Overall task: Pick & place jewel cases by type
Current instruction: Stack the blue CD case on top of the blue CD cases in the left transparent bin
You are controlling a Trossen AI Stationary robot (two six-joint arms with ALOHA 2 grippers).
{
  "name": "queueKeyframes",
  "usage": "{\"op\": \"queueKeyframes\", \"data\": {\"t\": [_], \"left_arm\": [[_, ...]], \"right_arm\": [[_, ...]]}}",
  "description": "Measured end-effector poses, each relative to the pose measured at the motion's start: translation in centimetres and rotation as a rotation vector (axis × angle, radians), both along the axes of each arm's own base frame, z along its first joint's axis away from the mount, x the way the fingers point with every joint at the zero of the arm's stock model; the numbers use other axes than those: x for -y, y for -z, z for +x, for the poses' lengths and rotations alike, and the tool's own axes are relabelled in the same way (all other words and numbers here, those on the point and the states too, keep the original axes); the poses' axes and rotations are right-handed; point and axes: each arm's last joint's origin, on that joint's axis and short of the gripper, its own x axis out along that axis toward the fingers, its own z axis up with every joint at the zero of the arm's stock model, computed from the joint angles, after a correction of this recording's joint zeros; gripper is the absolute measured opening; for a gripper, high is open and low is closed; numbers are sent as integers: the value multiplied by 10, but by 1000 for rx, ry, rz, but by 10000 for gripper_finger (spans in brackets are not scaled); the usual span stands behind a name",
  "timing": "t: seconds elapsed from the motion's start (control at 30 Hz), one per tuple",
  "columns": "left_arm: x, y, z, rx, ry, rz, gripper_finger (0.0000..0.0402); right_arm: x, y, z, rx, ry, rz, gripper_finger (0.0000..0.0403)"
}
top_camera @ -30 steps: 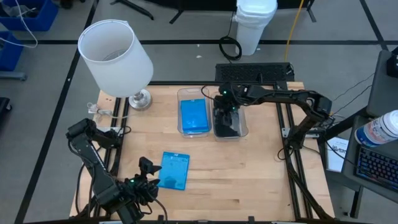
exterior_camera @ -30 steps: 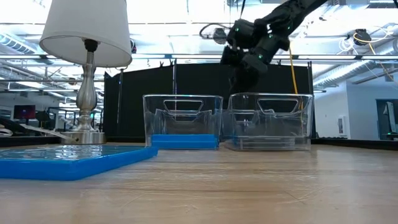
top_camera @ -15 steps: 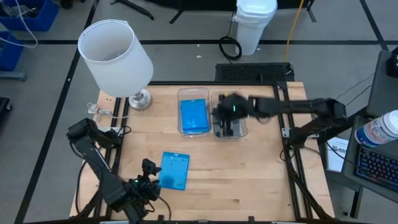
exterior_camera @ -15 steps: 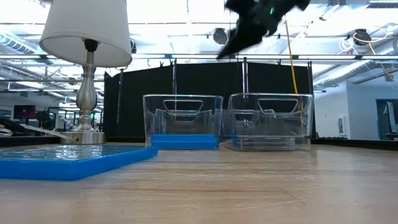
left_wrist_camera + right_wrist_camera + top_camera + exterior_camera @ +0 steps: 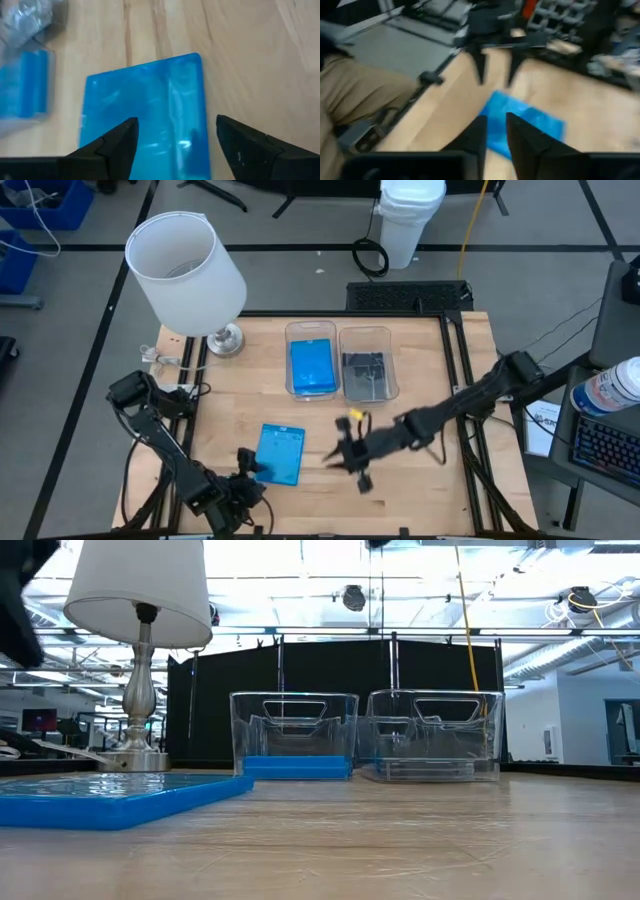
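Left bin [image 5: 291, 332] holds blue cases [image 5: 312, 366]; right bin [image 5: 390, 360], dark ones [image 5: 364, 373].

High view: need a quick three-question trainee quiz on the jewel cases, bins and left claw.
1. True or false: the loose blue jewel case lies inside a bin.
2. Counting outward from the lamp, which clear bin holds the dark jewel cases? A: the first. B: the second. C: neither.
3. Fill in: the left claw is ___, with one finger over the loose blue jewel case and the other past its edge.
Key: 1 false, it lies flat on the table. 2 B. 3 open.
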Motion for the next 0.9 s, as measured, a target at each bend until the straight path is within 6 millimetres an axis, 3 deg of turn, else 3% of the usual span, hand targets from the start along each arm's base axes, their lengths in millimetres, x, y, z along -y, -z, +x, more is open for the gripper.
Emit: {"op": "queueKeyframes", "data": {"t": [0.13, 0.27, 0.53, 0.73, 0.9], "left_arm": [[-2, 13, -7, -25, -46, -74, 236], [1, 18, -19, -57, -41, -98, 216], [13, 17, -36, 10, 91, 22, 203], [11, 18, -34, 5, 109, 65, 231], [7, 19, -31, -26, 98, 63, 269]], "right_arm": [[-24, 34, 8, -42, 6, -37, 10], [-26, 67, 21, -88, 114, -15, 17], [15, 108, 48, -216, 257, 75, 4], [56, 110, 62, -190, 406, 112, 5], [82, 109, 69, -184, 410, 167, 3]]}}
